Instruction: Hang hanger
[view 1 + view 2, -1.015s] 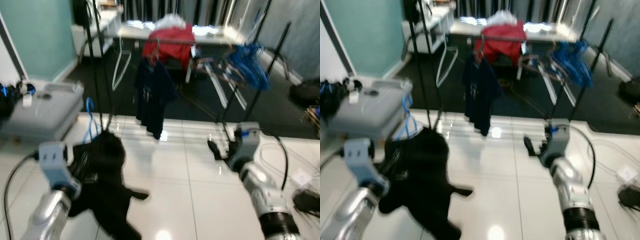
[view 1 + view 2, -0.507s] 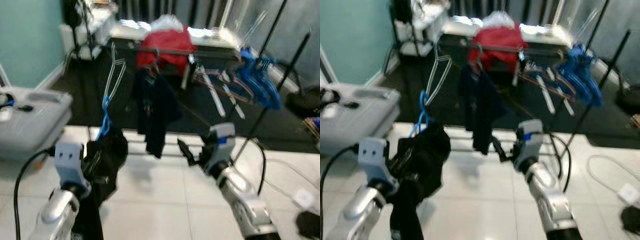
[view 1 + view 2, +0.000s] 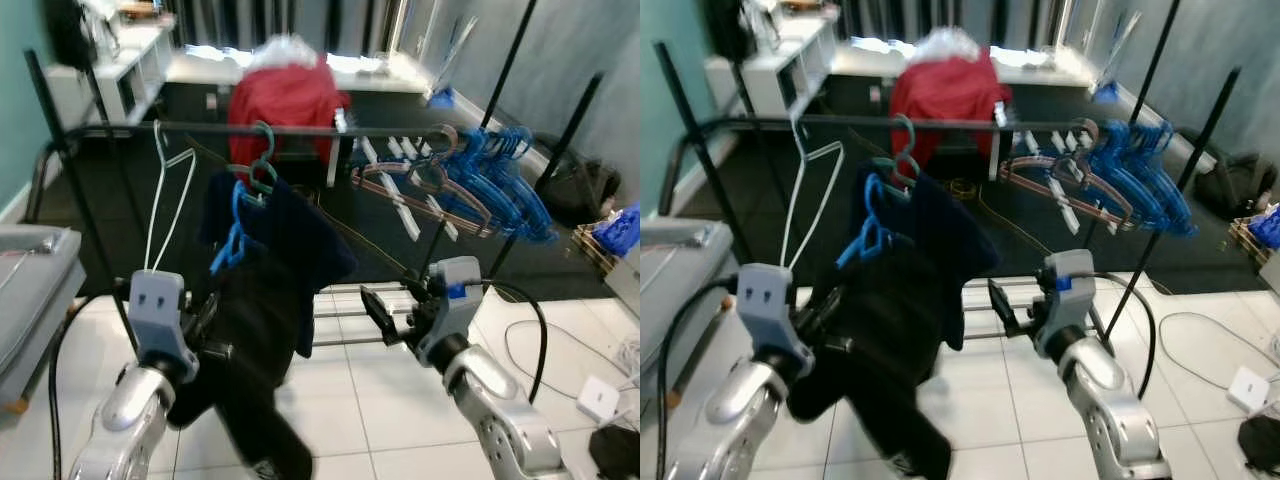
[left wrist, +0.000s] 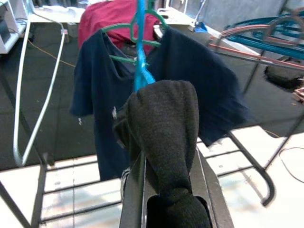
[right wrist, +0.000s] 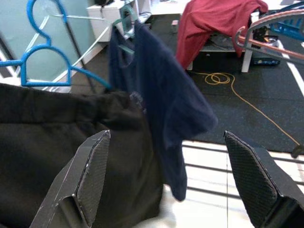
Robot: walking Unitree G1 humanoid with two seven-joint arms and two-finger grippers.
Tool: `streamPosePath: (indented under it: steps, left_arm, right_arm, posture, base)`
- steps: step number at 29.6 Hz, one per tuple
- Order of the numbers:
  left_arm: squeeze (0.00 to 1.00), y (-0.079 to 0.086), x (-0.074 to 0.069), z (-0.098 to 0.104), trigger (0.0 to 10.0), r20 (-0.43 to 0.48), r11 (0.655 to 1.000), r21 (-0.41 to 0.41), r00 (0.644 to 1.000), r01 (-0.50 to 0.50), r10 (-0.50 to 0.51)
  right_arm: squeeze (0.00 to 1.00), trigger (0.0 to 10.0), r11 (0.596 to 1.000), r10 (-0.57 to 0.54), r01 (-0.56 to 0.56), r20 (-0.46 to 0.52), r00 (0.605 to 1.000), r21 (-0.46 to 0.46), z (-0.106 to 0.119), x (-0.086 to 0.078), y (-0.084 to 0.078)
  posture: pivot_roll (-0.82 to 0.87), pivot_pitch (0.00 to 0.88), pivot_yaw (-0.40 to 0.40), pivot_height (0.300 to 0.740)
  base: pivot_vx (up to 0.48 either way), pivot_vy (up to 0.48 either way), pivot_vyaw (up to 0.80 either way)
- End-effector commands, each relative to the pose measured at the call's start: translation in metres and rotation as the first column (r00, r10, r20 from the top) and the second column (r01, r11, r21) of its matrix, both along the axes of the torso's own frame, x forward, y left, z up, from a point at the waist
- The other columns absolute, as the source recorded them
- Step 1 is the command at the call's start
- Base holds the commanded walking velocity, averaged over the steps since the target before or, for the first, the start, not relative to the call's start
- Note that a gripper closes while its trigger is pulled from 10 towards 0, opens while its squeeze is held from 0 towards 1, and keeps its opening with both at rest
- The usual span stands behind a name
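Blue hanger (image 3: 232, 240) carrying a black garment (image 3: 250, 340), rising just above the left gripper (image 4: 164, 199), its hook below the clothes rail (image 3: 300, 129) beside a navy T-shirt (image 3: 940, 240). White tiled floor (image 3: 380, 440) beneath; blue hangers (image 3: 500, 180) farther along the rail. Left jaws closed on the bunched black garment. Right gripper (image 5: 171, 180) beside it, jaws spread wide, holding nothing.

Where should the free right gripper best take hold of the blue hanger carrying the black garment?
Probably the bare neck just below the hook of the blue hanger, approached from the robot's right: the black garment covers its lower bar, while the left gripper pinches the cloth.
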State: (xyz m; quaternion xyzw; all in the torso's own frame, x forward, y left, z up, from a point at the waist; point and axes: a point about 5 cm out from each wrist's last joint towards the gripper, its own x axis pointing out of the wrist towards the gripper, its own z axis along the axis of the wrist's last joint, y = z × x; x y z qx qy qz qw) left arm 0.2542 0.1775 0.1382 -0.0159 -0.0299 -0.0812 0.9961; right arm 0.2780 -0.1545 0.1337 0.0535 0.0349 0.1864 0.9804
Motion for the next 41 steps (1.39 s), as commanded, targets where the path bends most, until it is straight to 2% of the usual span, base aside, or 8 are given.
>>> streamPosePath:
  steps: [1,18,26,30,31,34,35,41]
  left_arm:
    - [0.0,-0.001,0.004,0.007,10.0,0.042,0.999,0.015,0.998,-0.039,0.038]
    - [0.0,0.0,0.012,0.023,10.0,0.123,0.995,-0.006,0.987,-0.102,0.102]
    - [0.0,-0.018,0.008,0.04,10.0,0.235,0.998,-0.056,0.972,0.036,-0.022]
    - [0.0,-0.025,0.002,0.023,10.0,0.134,0.979,0.105,0.973,0.173,-0.187]
    - [0.0,-0.022,-0.001,0.011,10.0,0.027,0.953,0.203,0.972,0.225,-0.235]
    - [0.0,-0.016,-0.004,0.001,10.0,-0.067,0.926,0.273,0.965,0.262,-0.254]
    - [0.0,-0.008,-0.012,-0.007,10.0,-0.163,0.882,0.351,0.948,0.315,-0.274]
    - [0.0,0.001,-0.019,-0.013,10.0,-0.231,0.849,0.395,0.932,0.352,-0.279]
  right_arm:
    - [0.0,10.0,0.999,0.008,-0.009,-0.022,1.0,-0.032,-0.004,-0.002,-0.004]
    - [0.0,10.0,1.0,0.012,-0.012,-0.034,0.999,0.001,0.0,-0.004,-0.004]
    - [0.0,10.0,1.0,0.012,-0.012,-0.039,0.999,-0.001,-0.001,-0.005,-0.004]
    - [0.0,10.0,1.0,0.012,-0.012,-0.045,0.999,0.004,-0.001,-0.006,-0.005]
    - [0.0,10.0,1.0,0.012,-0.012,-0.049,0.999,0.007,-0.001,-0.006,-0.005]
    - [0.0,10.0,1.0,0.013,-0.012,-0.052,0.999,0.009,-0.001,-0.006,-0.005]
    - [0.0,10.0,1.0,0.013,-0.012,-0.054,0.998,0.011,-0.001,-0.007,-0.005]
    - [0.0,10.0,1.0,0.013,-0.012,-0.056,0.998,0.012,-0.001,-0.007,-0.006]
  posture:
    - [-0.08,0.0,-0.07,0.74]
    - [-0.09,0.003,-0.063,0.74]
    - [-0.09,0.007,-0.06,0.74]
    - [-0.09,0.012,-0.061,0.74]
    - [-0.09,0.016,-0.06,0.74]
    - [-0.09,0.016,-0.06,0.74]
    - [-0.09,0.021,-0.055,0.74]
    - [-0.09,0.023,-0.054,0.74]
  base:
    - [0.48,0.0,0.8]
    - [0.48,0.0,0.19]
    - [0.36,0.0,0.0]
    - [0.0,0.0,0.0]
    - [0.0,0.0,0.0]
    - [0.0,0.0,0.0]
    - [0.0,0.0,0.0]
    - [0.0,0.0,0.0]
